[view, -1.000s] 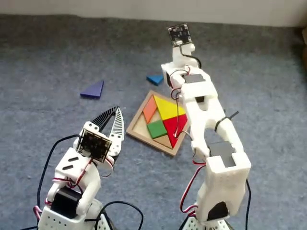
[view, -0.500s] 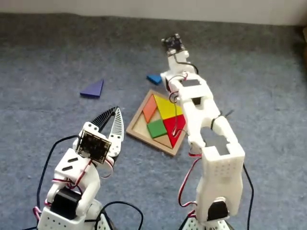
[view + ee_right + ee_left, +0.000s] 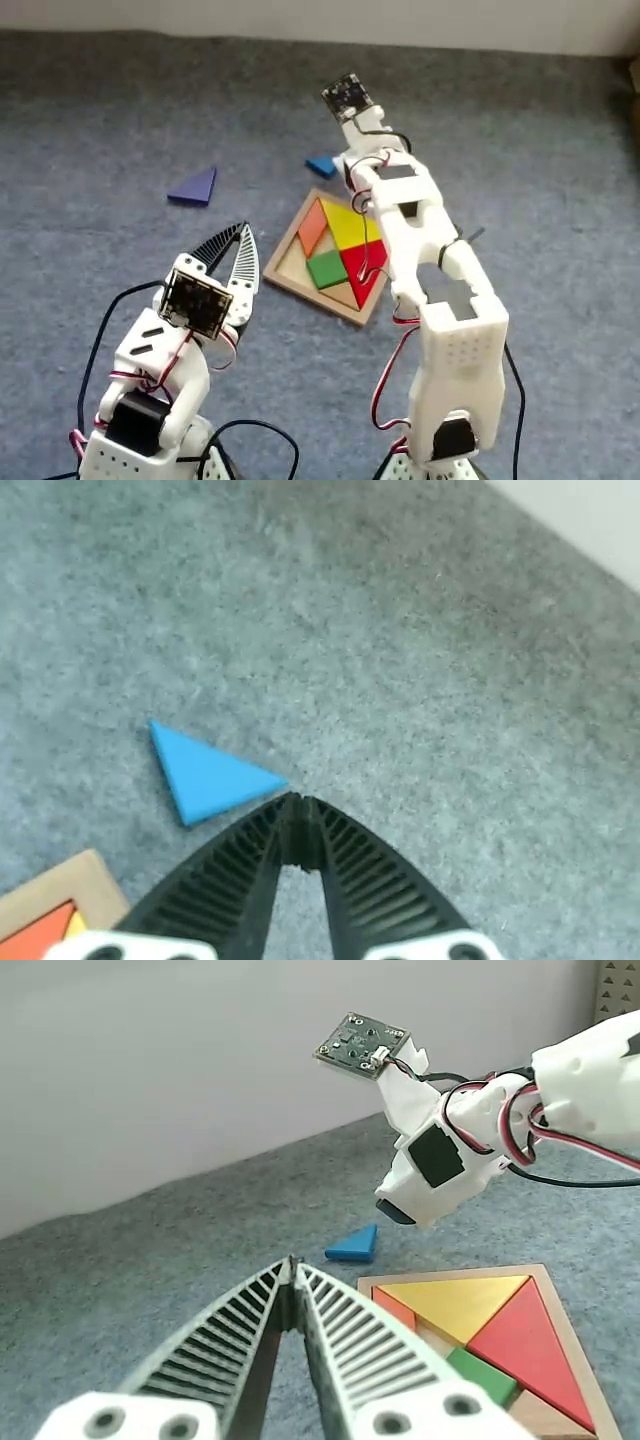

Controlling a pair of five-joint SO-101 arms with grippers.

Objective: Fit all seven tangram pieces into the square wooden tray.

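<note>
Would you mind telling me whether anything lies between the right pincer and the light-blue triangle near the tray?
Nothing visible does. The right pincer, shut, has its tips just beside the light-blue triangle, with only bare carpet between them.

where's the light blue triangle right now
The light blue triangle lies on the carpet just beyond the far corner of the tray in the high view, by the right gripper.

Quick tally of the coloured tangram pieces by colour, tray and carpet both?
orange piece: 1
yellow triangle: 1
red triangle: 1
green square: 1
light blue triangle: 1
dark blue triangle: 1
Total: 6
</note>
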